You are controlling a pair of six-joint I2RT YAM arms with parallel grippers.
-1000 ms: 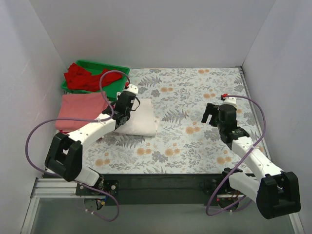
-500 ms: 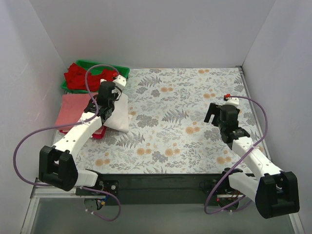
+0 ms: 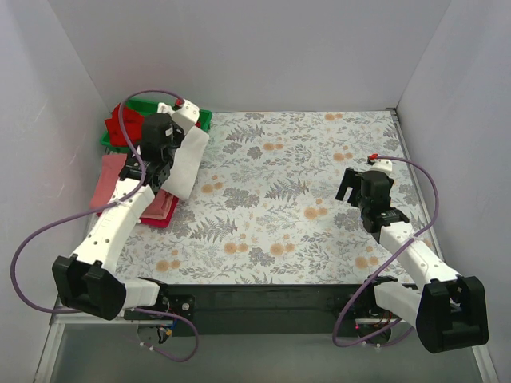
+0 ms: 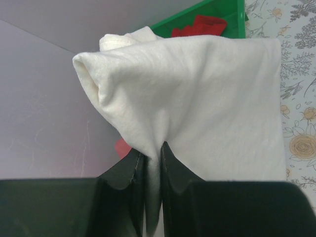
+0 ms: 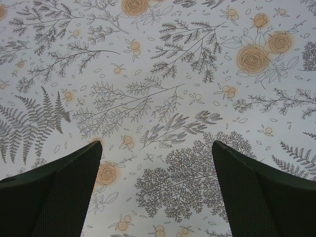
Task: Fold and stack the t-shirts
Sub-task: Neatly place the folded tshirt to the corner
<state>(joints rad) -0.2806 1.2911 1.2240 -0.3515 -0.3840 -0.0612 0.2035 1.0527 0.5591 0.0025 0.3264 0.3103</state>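
Far-left corner of counter [image 3: 303, 159]: green tray [image 3: 204, 119] holding bright red tees [image 3: 125, 122], crumpled. Just nearer along the left edge: pink tee [image 3: 110, 177], folded flat, lying on a crimson tee [image 3: 163, 212] whose near-right edge sticks out beneath it. Left arm [image 3: 120, 219] reaches over this stack toward the tray. Left jaws pressed together on the cream tee [image 4: 197, 108], pinching a gathered fold of the cloth between the two black fingers [image 4: 123, 170]. In the top view the cream tee [image 3: 189, 159] hangs as a folded bundle between the tray's near-right corner and the right edge of the pink tee; lower end is over the crimson edge, contact with the stack not resolvable. No chest print visible on the exposed face. Middle of counter: floral cover only. Right arm [image 3: 407, 251] by the right edge, well apart from all tees. Right jaws spread wide, nothing between them, floral surface visible in the gap in the wrist view.
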